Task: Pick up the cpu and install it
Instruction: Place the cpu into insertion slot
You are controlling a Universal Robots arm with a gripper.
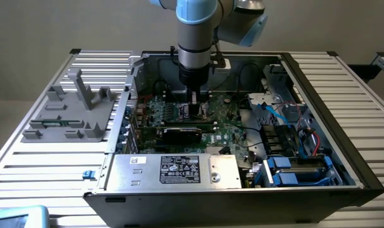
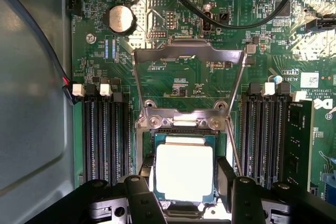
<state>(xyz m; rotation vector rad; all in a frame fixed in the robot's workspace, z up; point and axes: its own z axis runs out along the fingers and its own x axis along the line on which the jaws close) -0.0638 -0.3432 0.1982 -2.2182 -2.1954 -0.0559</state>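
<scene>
The cpu [image 2: 184, 172], a flat square chip with a pale silver top and a thin dark rim, lies level over the motherboard socket [image 2: 181, 123]. The socket's metal frame [image 2: 189, 56] is swung open. My gripper [image 2: 186, 171] straddles the chip, with one black finger [image 2: 148, 170] against each of two opposite edges, shut on it. In the exterior view the gripper [image 1: 197, 110] reaches straight down into the open computer case [image 1: 318, 95], at the middle of the green motherboard [image 1: 233, 128].
Rows of memory slots [image 2: 105, 135] flank the socket, with a memory stick [image 2: 296, 140] on one side. Black cables [image 2: 236, 22] arc over the board beyond the open frame. A grey fixture block [image 1: 71, 111] stands at the exterior view's left. A power supply [image 1: 179, 170] borders the near side.
</scene>
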